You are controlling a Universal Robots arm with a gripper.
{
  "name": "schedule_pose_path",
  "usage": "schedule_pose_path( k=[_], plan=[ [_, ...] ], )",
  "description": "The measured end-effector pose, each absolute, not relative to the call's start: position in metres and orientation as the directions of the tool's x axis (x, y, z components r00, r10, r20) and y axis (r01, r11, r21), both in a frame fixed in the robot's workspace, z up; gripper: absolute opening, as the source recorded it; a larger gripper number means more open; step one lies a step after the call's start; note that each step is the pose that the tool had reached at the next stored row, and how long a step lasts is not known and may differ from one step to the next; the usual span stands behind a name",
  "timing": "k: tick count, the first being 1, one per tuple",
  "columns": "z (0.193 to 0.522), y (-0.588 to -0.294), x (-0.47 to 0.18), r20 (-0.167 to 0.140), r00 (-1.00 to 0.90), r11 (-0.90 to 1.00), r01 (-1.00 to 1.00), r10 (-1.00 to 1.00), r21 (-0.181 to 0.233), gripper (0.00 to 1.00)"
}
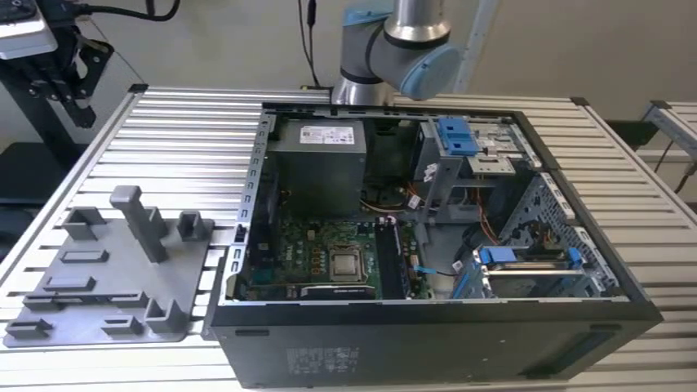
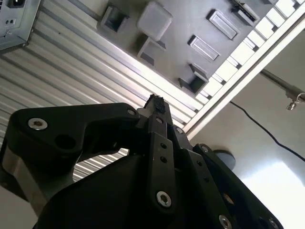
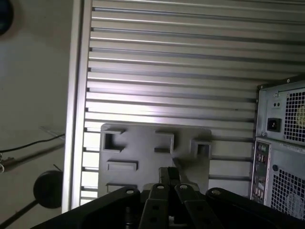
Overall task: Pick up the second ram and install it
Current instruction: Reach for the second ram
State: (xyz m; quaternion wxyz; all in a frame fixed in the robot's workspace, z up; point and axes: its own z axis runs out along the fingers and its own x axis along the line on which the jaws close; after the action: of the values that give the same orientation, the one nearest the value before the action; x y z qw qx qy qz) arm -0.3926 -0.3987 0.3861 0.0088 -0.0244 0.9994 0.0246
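Gripper [image 2: 155, 101]: fingers pressed together, nothing visibly pinched, high above the grey fixture [image 3: 143, 139]. The second ram [image 1: 82, 298] appears to be the slim dark strip in that fixture's near half in the exterior view. Judged light, stiff, fragile; grip the flat faces mid-length.

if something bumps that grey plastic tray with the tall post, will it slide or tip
The grey tray lies flat and wide on the slatted table, so it probably slides rather than tips. It looks like light plastic with no clamps showing, so a modest push may shift it. Its tall post is the likeliest part to catch.
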Motion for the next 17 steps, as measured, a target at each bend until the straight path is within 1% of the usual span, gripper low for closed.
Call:
schedule_pose_path(
  k=[17],
  plan=[
    [0.386,-0.399,-0.425,-0.019,-0.998,0.997,-0.061,-0.06,0.049,0.11]
  ],
)
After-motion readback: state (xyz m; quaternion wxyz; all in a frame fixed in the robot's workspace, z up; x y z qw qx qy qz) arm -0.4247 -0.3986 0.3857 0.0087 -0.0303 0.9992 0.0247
